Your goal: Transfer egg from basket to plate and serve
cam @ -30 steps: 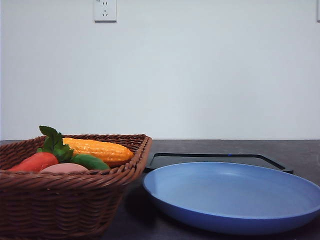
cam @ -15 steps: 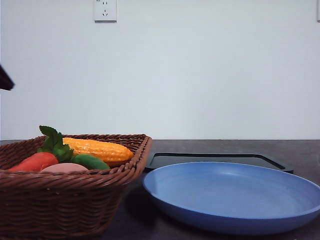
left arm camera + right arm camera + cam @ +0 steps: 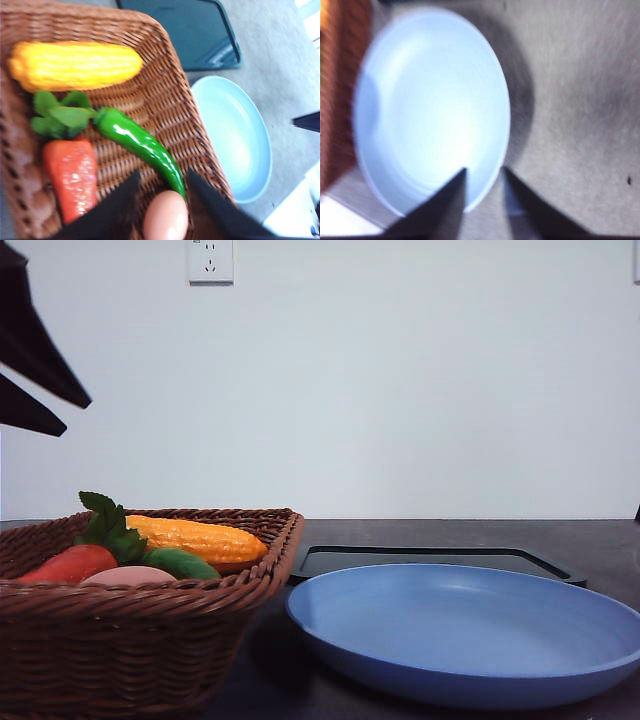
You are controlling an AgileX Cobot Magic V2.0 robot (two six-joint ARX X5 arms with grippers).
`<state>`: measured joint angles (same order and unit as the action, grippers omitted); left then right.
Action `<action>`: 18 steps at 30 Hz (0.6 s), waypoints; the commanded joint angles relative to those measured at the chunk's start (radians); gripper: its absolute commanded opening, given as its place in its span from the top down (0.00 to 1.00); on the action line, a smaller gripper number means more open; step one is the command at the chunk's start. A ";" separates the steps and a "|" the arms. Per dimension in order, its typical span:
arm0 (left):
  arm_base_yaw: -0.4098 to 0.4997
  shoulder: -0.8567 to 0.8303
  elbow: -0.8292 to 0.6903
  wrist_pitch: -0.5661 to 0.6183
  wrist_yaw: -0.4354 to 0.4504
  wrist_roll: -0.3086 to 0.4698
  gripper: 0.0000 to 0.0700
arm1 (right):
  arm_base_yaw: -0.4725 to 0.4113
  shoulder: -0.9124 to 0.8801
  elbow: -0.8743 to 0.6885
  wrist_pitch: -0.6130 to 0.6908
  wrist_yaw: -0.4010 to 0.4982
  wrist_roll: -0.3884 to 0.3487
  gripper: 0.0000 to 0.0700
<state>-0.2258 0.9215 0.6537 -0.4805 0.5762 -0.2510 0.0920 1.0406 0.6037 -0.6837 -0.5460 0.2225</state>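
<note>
The left gripper point(image 3: 162, 180), its dark jaws spread and blurred, hovers over the smooth pinkish egg point(image 3: 166, 218), cut off by the frame edge, lying in the woven wicker basket point(image 3: 172, 100) beside a glossy green pepper point(image 3: 142, 144). The right gripper point(image 3: 485, 175), jaws also spread, hangs above the blurred near rim of the matte blue plate point(image 3: 430, 110), right of the basket on the grey table point(image 3: 580, 100).

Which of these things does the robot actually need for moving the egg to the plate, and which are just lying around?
Needed for the job:
egg
wicker basket
blue plate
left gripper, open above the egg

Just lying about:
corn cob
green chili pepper
carrot with green leaves
black tray
wall socket
</note>
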 commanded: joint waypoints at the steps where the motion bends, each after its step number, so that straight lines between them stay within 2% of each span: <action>1: -0.013 0.006 0.015 0.008 0.007 -0.006 0.57 | 0.023 0.034 0.013 0.006 0.026 -0.021 0.68; 7: -0.049 0.006 0.015 0.004 0.007 -0.029 0.56 | 0.088 0.130 0.011 0.086 0.097 -0.012 0.68; 12: -0.071 0.006 0.015 -0.001 0.007 -0.031 0.56 | 0.106 0.204 0.011 0.174 0.095 0.014 0.68; 18: -0.079 0.006 0.015 -0.002 0.007 -0.031 0.56 | 0.111 0.287 0.011 0.221 0.081 0.032 0.69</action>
<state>-0.2996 0.9215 0.6537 -0.4892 0.5766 -0.2802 0.1974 1.3096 0.6037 -0.4748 -0.4564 0.2417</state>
